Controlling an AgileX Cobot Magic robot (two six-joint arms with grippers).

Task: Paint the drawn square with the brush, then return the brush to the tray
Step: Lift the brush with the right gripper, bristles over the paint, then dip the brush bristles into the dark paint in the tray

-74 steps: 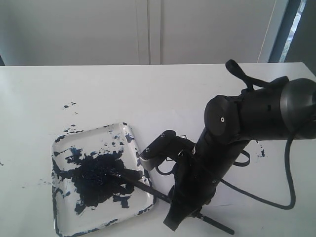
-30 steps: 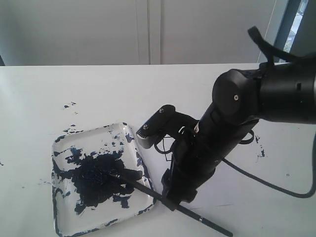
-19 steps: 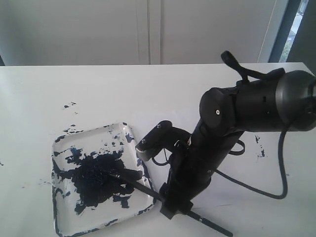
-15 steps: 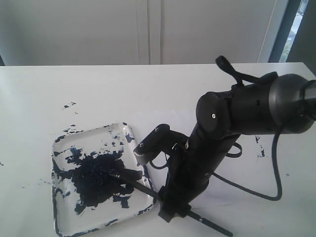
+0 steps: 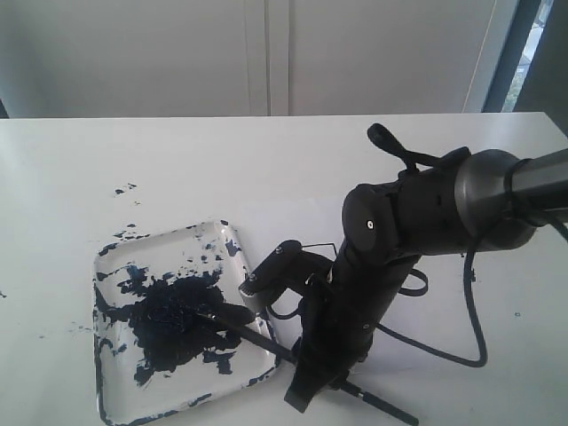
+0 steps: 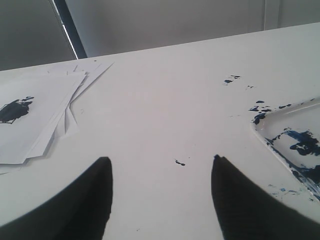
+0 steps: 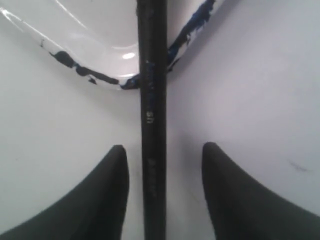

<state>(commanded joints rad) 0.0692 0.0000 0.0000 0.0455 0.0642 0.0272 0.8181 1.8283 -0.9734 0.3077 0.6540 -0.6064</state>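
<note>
The brush (image 5: 257, 335) lies with its paint-coated bristles in the tray (image 5: 169, 248), and its black handle runs over the tray's near right corner onto the table. My right gripper (image 5: 303, 392) is down over that handle, open. In the right wrist view the brush (image 7: 151, 100) runs between the two fingers of the right gripper (image 7: 164, 147) with a gap on each side, and the tray's corner (image 7: 90, 45) lies beyond. My left gripper (image 6: 160, 158) hangs open and empty over bare table beside the tray's rim (image 6: 270, 131). The drawn square is out of view.
Dark paint specks (image 5: 124, 189) dot the white table behind the tray, and more marks (image 5: 468, 271) lie to the right of the arm. A loose stack of white paper (image 6: 40, 115) bearing a dark blot (image 6: 12, 109) shows in the left wrist view.
The right arm has shifted only slightly, keeping its gripper down astride the brush handle. The brush and tray have not moved.
</note>
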